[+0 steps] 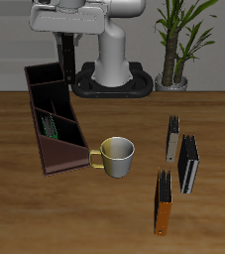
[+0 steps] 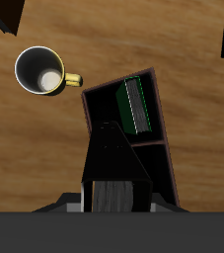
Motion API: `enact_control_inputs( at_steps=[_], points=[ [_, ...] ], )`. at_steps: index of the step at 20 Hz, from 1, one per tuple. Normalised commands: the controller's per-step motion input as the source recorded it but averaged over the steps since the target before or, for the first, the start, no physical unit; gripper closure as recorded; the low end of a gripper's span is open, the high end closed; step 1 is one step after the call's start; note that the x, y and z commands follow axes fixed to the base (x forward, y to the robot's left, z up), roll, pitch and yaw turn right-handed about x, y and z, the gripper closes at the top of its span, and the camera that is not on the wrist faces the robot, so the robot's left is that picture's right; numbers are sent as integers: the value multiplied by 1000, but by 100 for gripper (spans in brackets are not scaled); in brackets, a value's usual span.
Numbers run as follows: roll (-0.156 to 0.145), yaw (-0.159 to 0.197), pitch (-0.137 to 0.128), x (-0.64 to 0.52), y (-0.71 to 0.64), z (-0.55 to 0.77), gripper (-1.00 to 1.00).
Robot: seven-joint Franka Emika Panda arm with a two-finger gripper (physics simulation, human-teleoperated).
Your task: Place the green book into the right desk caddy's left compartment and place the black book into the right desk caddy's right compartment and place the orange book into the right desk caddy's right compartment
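Over on the left side of the exterior shot: right desk caddy (image 1: pixel 64 157) running diagonally, green book (image 1: pixel 50 126) already sitting in the end section nearest the mug (image 1: pixel 117 157). Just above that, near the top edge, black book (image 1: pixel 63 50) hanging upright over the caddy's far end. Can't really make out the pincer (image 2: pixel 113 198) fingers in the wrist view, but looks clamped on that black book, going by the dark slab dead centre.

Biggest worry: dropping it too close to the green one, so into the middle section instead of the right compartment, which is probably the opposite end. Could also catch a corner on a divider or slanted wall and end up propped crooked. Worth squaring up before letting go.

Further right: mug handle practically touching the caddy, so a bump could shove things. Far right: orange book (image 1: pixel 164 203) waiting on the surface next to a black book (image 1: pixel 189 164) and a tan-grey book (image 1: pixel 171 139). Easy to grab the wrong one.
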Motion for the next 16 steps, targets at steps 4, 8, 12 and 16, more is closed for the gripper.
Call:
enact_control_inputs(
  at_steps=[4, 8, 12, 16],
  points=[
    [-13, 37, -10, -484, -238, 58, 100],
    [-23, 75, -14, -406, -182, 27, 100],
    [-26, 30, -23, -450, -222, 50, 100],
    [-29, 32, -15, -373, -176, -19, 100]
  ],
)
